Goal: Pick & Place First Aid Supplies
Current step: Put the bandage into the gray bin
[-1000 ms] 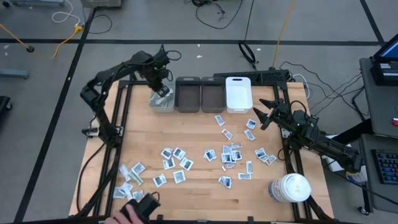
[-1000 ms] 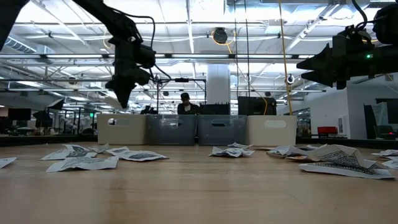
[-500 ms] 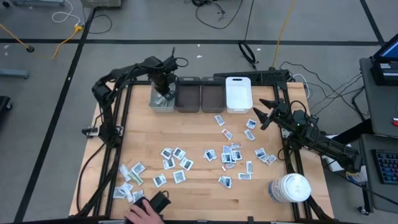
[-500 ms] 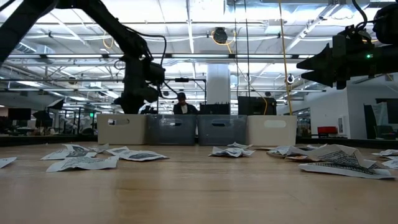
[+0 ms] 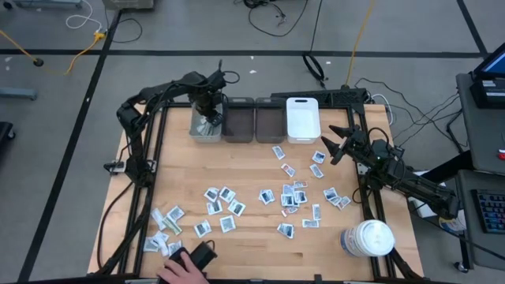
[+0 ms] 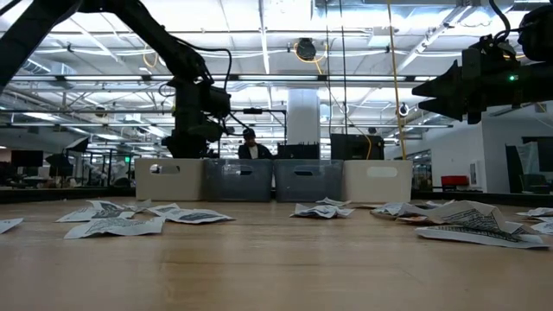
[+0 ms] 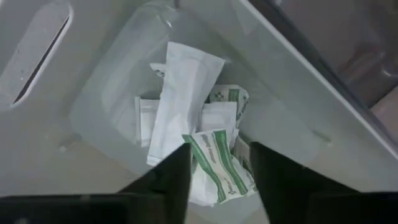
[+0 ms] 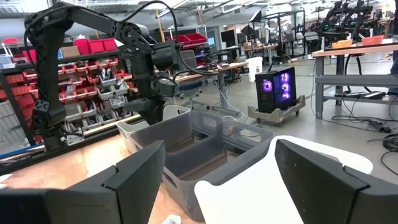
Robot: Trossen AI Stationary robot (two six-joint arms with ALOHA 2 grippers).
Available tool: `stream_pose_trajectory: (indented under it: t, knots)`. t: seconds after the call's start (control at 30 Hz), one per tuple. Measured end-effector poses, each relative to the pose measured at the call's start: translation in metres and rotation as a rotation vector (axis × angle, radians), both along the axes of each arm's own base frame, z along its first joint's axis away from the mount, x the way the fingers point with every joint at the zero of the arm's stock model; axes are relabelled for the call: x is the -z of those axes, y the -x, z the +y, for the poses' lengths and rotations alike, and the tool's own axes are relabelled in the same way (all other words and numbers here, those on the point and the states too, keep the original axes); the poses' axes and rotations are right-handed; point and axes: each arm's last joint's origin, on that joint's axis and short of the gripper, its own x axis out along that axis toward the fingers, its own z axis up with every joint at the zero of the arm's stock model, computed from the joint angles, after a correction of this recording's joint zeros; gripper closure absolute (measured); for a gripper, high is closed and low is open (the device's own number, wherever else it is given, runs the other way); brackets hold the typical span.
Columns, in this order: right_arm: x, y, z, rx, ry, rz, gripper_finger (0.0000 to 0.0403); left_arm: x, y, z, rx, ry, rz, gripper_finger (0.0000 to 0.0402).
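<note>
Many small white sachets with dark print lie flat and scattered on the wooden table; others lie toward its near left corner. In the low view they show as flat slips. My left gripper is lowered into the leftmost pale bin at the far edge, letting go of a green-printed sachet. Under it long pale wrapped strips lie on the bin floor. My right gripper hangs open above the table's right side, touching nothing. My left gripper is opening its two fingers to release the green-printed sachet. It comes from above, pointing down into the bin. The sachet sits crumpled just over the pile of strips; whether it rests on them I cannot tell.
Four bins stand in a row at the far edge: the pale one, two dark grey and a white one. A large white jar stands at the near right corner. A person's hand holds a dark object at the near edge.
My left gripper has moved a little toward the table's right and down, from above the pale bin into it, now letting go of the sachet; in the last half second it has kept still. The person's hand at the near edge has shifted slightly right.
</note>
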Motion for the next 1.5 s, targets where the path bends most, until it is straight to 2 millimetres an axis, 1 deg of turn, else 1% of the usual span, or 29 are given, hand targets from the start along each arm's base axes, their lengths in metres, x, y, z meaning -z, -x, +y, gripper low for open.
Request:
stream_pose_trajectory:
  t: [0.1, 0.2, 0.3, 0.43, 0.5, 0.63, 0.77, 0.87, 0.97, 1.07, 1.27, 1.4, 1.5]
  knots:
    - [0.000, 0.000, 0.000, 0.000, 0.000, 0.000, 0.0105, 0.000, 0.000, 0.000, -0.005, -0.002, 0.004, 0.0184]
    - [0.000, 0.000, 0.000, 0.000, 0.000, 0.000, 0.0105, 0.000, 0.000, 0.000, -0.014, -0.001, 0.004, 0.0155]
    - [0.000, 0.000, 0.000, 0.000, 0.000, 0.000, 0.0105, 0.000, 0.001, 0.000, -0.022, 0.002, 0.006, 0.0135]
    - [0.000, 0.000, 0.000, 0.000, 0.000, 0.000, 0.0105, -0.002, 0.002, -0.001, -0.028, 0.008, 0.011, 0.0122]
    - [0.000, 0.000, 0.000, 0.001, 0.000, 0.000, 0.0105, -0.011, 0.003, -0.002, -0.038, 0.000, 0.004, 0.0120]
    - [0.000, 0.000, 0.000, 0.000, 0.000, 0.000, 0.0105, -0.038, 0.008, -0.008, -0.042, -0.051, -0.044, 0.0119]
    - [0.000, 0.000, 0.000, 0.000, 0.000, 0.000, 0.0105, -0.064, 0.014, -0.021, -0.041, -0.099, -0.094, 0.0119]
    - [0.000, 0.000, 0.000, 0.000, 0.000, 0.000, 0.0105, -0.079, 0.018, -0.030, -0.031, -0.122, -0.118, 0.0119]
    - [0.000, 0.000, 0.000, 0.000, 0.000, 0.000, 0.0105, -0.091, 0.020, -0.042, -0.008, -0.126, -0.126, 0.0119]
    - [0.000, 0.000, 0.000, 0.000, 0.000, 0.000, 0.0105, -0.094, 0.020, -0.059, 0.038, -0.112, -0.113, 0.0119]
    - [0.000, 0.000, 0.000, 0.000, 0.000, 0.000, 0.0105, -0.082, 0.009, -0.105, 0.196, -0.070, -0.083, 0.0119]
    - [0.000, 0.000, 0.000, 0.000, 0.000, 0.000, 0.0105, -0.070, 0.002, -0.135, 0.239, -0.037, -0.063, 0.0119]
    - [0.000, 0.000, 0.000, 0.000, 0.000, 0.000, 0.0105, -0.068, -0.001, -0.155, 0.258, -0.022, -0.072, 0.0119]
